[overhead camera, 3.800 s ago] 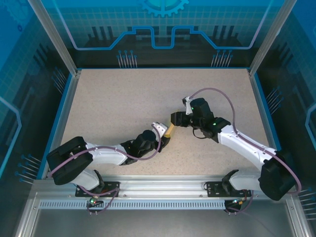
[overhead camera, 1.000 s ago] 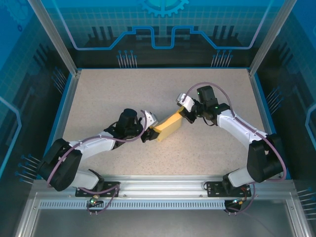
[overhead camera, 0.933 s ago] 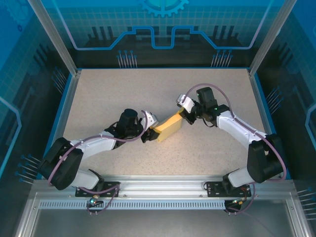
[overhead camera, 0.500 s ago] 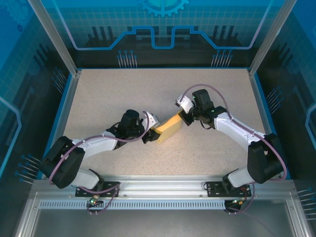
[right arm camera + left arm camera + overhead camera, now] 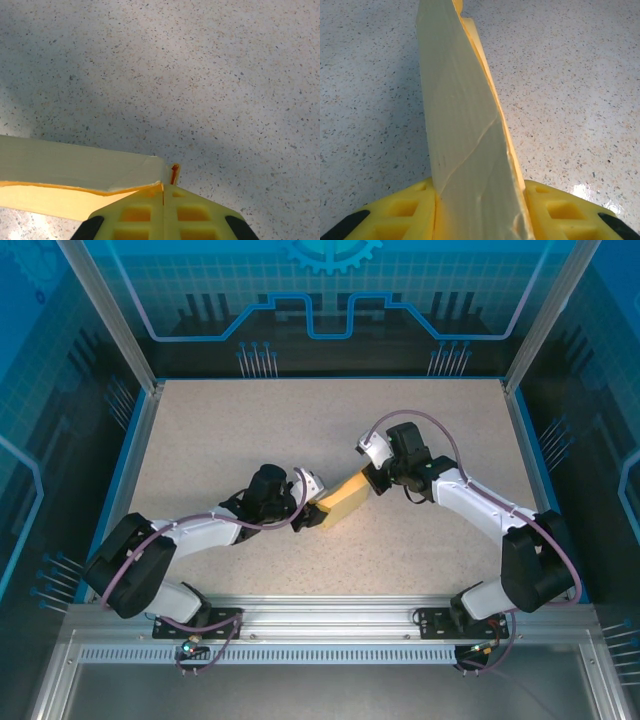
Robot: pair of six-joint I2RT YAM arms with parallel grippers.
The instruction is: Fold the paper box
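The paper box (image 5: 343,498), pale yellow cardboard, lies slanted mid-table between my two grippers. My left gripper (image 5: 312,508) is shut on its near-left end. In the left wrist view the creased panel (image 5: 455,100) stands upright between the yellow fingers (image 5: 395,215) of the left gripper (image 5: 479,202) and runs away from the camera. My right gripper (image 5: 372,474) is at the box's far-right end. In the right wrist view the right gripper (image 5: 163,187) is pressed shut on a thin edge of the box (image 5: 75,162), and a small tab (image 5: 173,172) pokes out past the tips.
The speckled table (image 5: 240,430) is bounded by a blue rim and metal frame posts (image 5: 110,320). Bare surface lies all around the box, widest toward the back and the left.
The left gripper has stayed nearly in place with its end of the box. The right wrist has drifted slightly lower. The left grip is unchanged; the right gripper has closed.
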